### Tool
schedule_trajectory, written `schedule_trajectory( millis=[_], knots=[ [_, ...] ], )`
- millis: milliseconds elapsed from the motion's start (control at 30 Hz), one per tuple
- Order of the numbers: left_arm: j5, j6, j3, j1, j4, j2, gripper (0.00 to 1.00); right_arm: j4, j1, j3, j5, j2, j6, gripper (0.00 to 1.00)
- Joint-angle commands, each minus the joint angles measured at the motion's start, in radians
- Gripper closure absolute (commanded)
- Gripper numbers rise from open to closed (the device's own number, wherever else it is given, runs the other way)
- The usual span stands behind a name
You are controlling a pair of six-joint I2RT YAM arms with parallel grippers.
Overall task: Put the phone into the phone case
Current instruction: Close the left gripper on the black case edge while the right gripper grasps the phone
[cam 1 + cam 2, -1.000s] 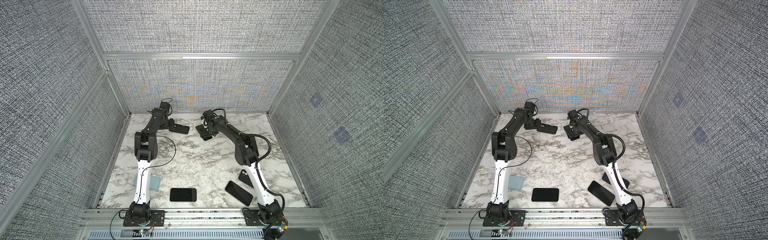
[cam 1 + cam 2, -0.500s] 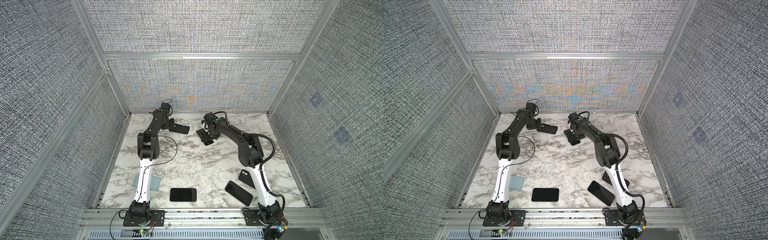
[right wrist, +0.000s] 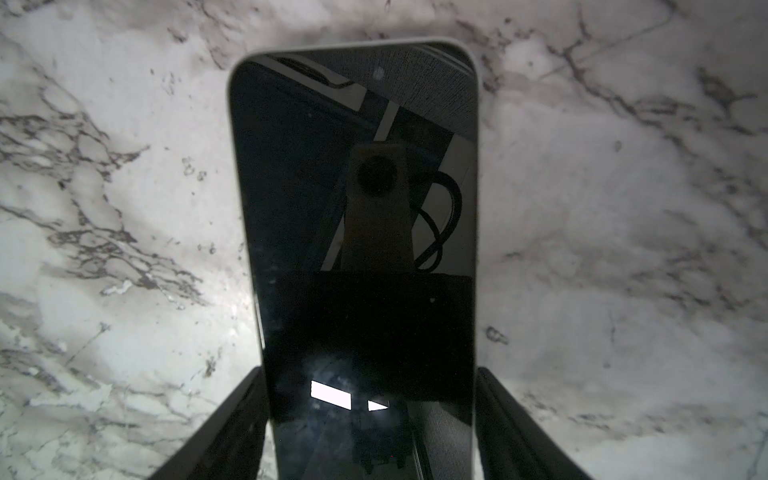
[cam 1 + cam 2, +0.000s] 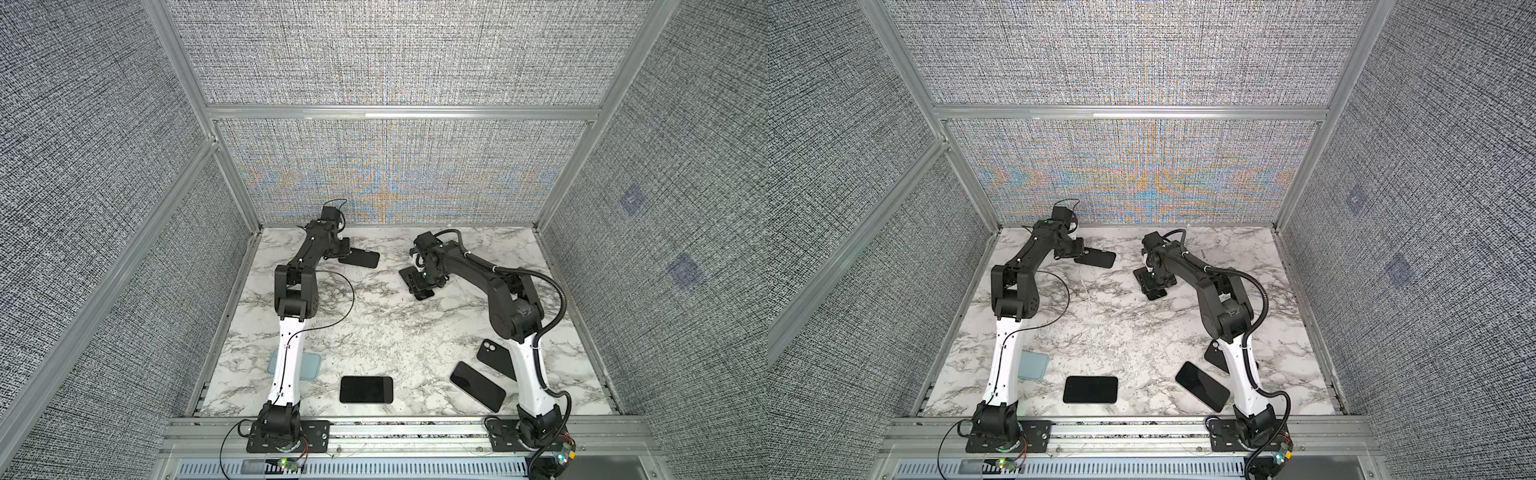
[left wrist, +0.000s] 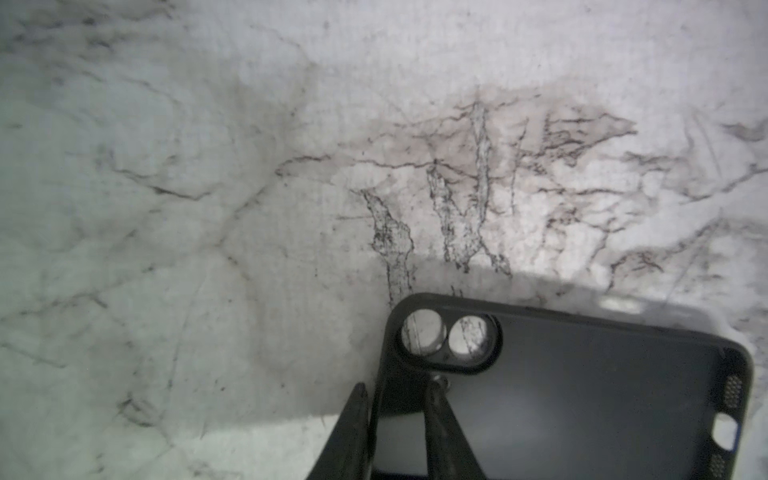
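Note:
A black phone case [image 4: 365, 258] [image 4: 1099, 258] lies open side up at the back left of the marble table, with its camera cutout [image 5: 451, 340] toward my left gripper [image 5: 397, 386] [image 4: 347, 253]. The jaws stand narrow astride the case's [image 5: 582, 395] side wall, one finger outside and one inside. A small gap still shows beside the inner finger. My right gripper [image 3: 370, 374] [image 4: 424, 279] is shut across the width of the phone [image 3: 353, 187], screen up, low over the table right of the middle. In both top views the phone [image 4: 424, 295] [image 4: 1156, 295] pokes out under that gripper.
Near the front edge lie a light blue case [image 4: 311, 365] beside the left arm, a dark phone [image 4: 365, 389], another dark phone [image 4: 478, 385] and a dark item with two camera holes [image 4: 494, 357] by the right arm. The back wall stands close behind my left gripper.
My left jaws have narrowed around the case's side wall. My right gripper has carried the phone a little toward the front.

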Motion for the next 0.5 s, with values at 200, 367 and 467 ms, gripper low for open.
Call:
schedule_trajectory(
  millis=[200, 367, 467],
  knots=[
    [0.0, 0.075, -0.061, -0.007, -0.054, -0.041, 0.88, 0.062, -0.01, -0.087, 0.002, -0.066, 0.016, 0.39],
    [-0.001, 0.077, -0.088, -0.018, -0.093, -0.083, 0.95, 0.093, -0.015, -0.146, 0.01, -0.095, 0.019, 0.39],
    [0.013, 0.085, -0.146, -0.027, -0.1, -0.127, 0.98, 0.11, -0.02, -0.175, 0.013, -0.105, 0.021, 0.38]
  ],
)
